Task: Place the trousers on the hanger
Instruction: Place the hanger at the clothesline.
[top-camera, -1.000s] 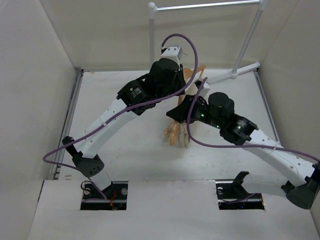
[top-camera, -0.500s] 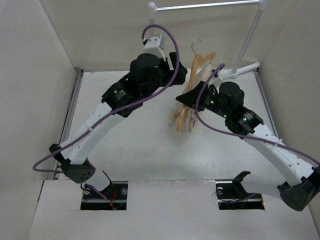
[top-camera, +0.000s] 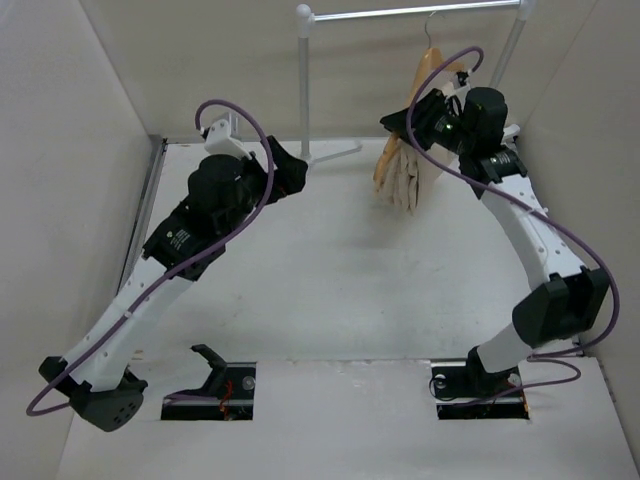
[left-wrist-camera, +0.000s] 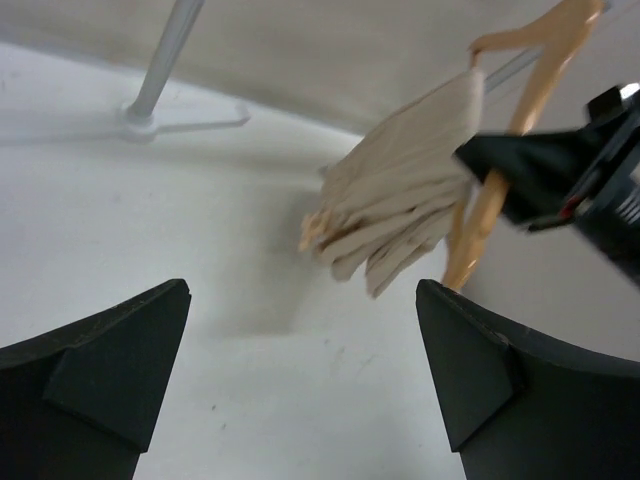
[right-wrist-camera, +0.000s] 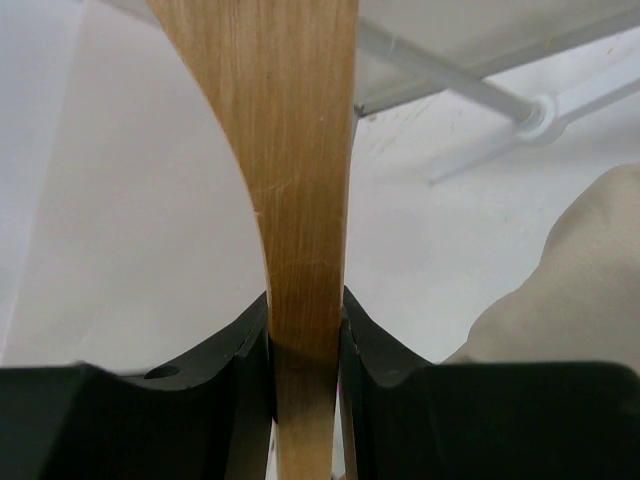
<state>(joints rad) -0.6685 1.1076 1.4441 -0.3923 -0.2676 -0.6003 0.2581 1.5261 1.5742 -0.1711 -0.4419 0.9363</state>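
Half the hanger (right-wrist-camera: 300, 150) shows; trousers (left-wrist-camera: 400, 200) hide the rest.

A white tubular rack (top-camera: 304, 80) stands at the far edge of the table (top-camera: 330, 290), seemingly near the wall (top-camera: 200, 60)

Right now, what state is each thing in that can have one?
Hanger: held up, hook near the rail; whether it is hooked on, cannot tell.
Trousers: draped over the hanger, hanging.
Right gripper: shut on the hanger.
Left gripper: open, empty.
Rack: upright.
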